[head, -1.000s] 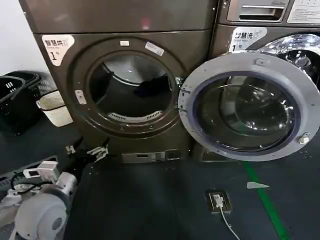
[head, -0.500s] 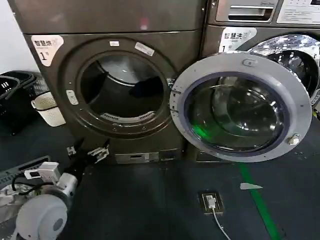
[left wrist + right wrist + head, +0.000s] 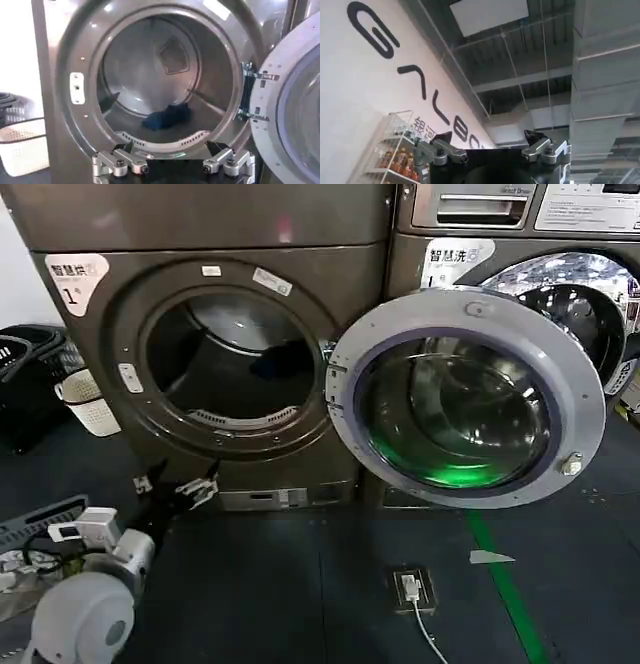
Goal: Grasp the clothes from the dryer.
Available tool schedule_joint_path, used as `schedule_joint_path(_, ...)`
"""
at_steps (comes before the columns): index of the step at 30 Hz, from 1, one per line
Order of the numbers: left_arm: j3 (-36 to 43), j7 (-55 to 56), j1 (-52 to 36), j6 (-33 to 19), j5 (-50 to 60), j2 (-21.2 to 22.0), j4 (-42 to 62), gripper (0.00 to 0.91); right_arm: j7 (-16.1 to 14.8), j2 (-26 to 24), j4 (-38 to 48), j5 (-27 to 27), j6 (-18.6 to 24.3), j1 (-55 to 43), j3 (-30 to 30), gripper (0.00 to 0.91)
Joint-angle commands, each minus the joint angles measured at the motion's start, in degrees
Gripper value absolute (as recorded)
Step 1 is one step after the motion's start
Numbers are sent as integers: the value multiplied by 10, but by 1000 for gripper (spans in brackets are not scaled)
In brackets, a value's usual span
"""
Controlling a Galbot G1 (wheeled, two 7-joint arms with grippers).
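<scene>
The dryer takes up the left and middle of the head view, a dark metal machine with its round opening facing the robot. Its door is swung fully open to the right on hinges beside the opening, the glass showing a green reflection (from a green light shining on it). Behind the open door stands a second machine with a shiny drum. To the left of the dryer sit a black basket and, just beside the dryer's corner, a white basket.

Inside the drum, the clothes lie as one dark blue bundle on the drum floor, toward the back and a little to the door-hinge side; in the head view they show as a dark shape at the right of the opening.

The left gripper is low in front of the dryer, below the opening and outside it, pointing at the drum. Its fingers are spread wide apart and hold nothing.

The right gripper points up toward a ceiling and a lettered wall, well away from the dryer; its fingers are likewise spread apart and empty.

A small plate with a white cable lies on the floor.
</scene>
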State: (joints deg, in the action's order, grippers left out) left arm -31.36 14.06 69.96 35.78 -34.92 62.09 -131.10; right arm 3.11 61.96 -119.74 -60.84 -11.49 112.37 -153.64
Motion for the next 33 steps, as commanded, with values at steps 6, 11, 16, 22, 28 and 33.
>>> schedule_joint_path(6, 10, -3, -3, -2, 7, -3, 2, 907, 0, 1, 0, -3, 5, 1, -1, 907)
schedule_joint_path(11, 13, -4, -4, -2, 9, -3, 3, 907, 0, 0, 1, -4, 7, 2, -2, 907)
schedule_joint_path(16, 15, -5, -5, -2, 10, -3, 3, 907, -2, 2, 0, -14, 7, 2, -4, 907)
schedule_joint_path(22, 17, -7, -5, -2, 12, -2, 2, 907, -1, 2, 1, -15, 9, 3, -5, 907)
schedule_joint_path(28, 19, -8, -6, -3, 15, -2, 3, 907, -3, 2, 2, -15, 11, 4, -6, 907)
schedule_joint_path(33, 29, -9, -15, -3, 18, -2, 8, 907, -4, 4, 2, -16, 12, 4, -6, 907)
